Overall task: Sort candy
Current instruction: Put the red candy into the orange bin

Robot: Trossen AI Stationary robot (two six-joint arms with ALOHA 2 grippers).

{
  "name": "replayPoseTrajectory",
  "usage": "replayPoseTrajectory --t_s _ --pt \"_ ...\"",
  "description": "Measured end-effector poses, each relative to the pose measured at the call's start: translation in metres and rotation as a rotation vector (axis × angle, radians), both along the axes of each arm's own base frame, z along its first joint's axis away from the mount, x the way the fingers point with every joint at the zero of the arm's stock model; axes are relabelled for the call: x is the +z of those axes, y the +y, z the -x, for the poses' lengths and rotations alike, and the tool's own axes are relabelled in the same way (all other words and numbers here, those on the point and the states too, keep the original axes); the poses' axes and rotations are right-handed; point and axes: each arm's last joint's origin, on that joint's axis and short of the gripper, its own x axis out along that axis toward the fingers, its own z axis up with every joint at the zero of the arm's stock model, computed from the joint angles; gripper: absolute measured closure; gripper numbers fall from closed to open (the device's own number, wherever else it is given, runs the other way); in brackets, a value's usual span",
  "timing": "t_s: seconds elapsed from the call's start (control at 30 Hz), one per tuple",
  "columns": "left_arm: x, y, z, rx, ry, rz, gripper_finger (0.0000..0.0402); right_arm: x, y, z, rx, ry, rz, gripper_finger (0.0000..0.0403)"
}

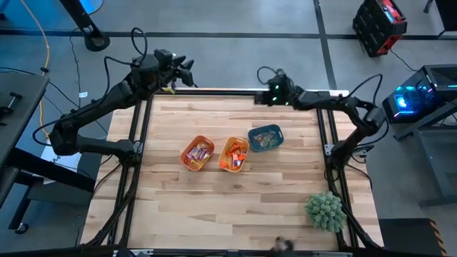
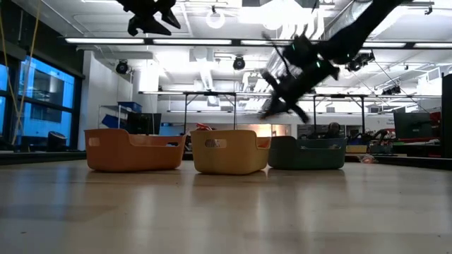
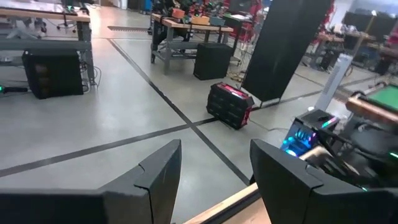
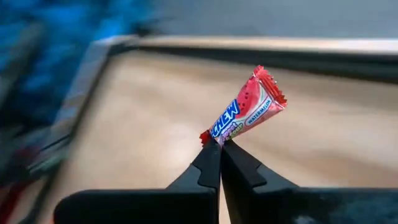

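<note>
1. Candy fills the three small bins at the middle of the table; one more piece, a pink-red watermelon chew [image 4: 249, 112], is pinched by its end in the right gripper.
2. The left gripper [image 1: 187, 71] waits above the far left corner of the table, its fingers [image 3: 155, 180] spread with nothing between them.
3. The orange bin [image 1: 198, 153] sits on the left of the row and holds mixed wrappers.
4. The yellow-orange bin [image 1: 234, 155] stands just beside it, with orange and red pieces inside.
5. The blue bin [image 1: 265, 138] is touching or nearly touching that one, toward the far right.
6. The right gripper [image 1: 263, 94] hangs over the far edge of the table, beyond the blue bin, fingers pressed together on the wrapper.
7. The step in hand looks like carrying the picked sweet. Next it needs bringing over the matching bin, then releasing cleanly so it drops inside rather than on the rim.
</note>
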Motion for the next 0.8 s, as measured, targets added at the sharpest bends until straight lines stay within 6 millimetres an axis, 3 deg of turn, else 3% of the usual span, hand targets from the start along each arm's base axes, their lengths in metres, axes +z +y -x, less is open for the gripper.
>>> replayPoseTrajectory --t_s 0.13,0.33,0.8 --pt "0.001 0.003 0.002 0.021 -0.029 0.014 0.0216 0.014 0.038 -0.036 0.204 -0.171 0.046 0.0402" --pt "0.001 0.005 0.004 0.031 -0.046 0.026 0.0216 0.008 0.081 -0.081 0.371 -0.242 0.064 0.0403" --pt "0.000 0.005 0.003 0.033 -0.070 0.048 0.0216 0.003 0.120 -0.175 0.803 -0.283 0.028 0.0399"
